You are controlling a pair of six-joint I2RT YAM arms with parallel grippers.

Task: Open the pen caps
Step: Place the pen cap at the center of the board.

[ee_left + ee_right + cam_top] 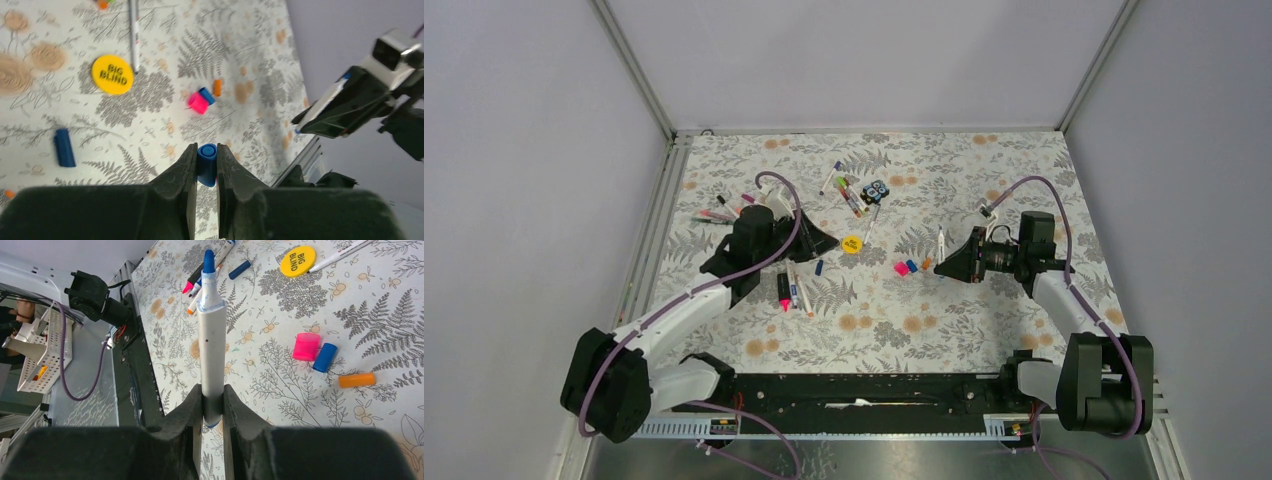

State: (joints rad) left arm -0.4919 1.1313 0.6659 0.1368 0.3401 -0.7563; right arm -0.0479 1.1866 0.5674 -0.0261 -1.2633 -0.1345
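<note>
The jaws pinch a grey pen, blue tip bared.

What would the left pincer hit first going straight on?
Likely the pink cap, with a loose blue cap against it, ahead of the left pincer and its held blue cap; depth uncertain.

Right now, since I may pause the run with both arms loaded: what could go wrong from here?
The right gripper holds an uncapped pen near its rear end; its bare blue tip could ink the patterned tablecloth if lowered. The left gripper pinches a round blue cap that may roll away once released onto it.
</note>
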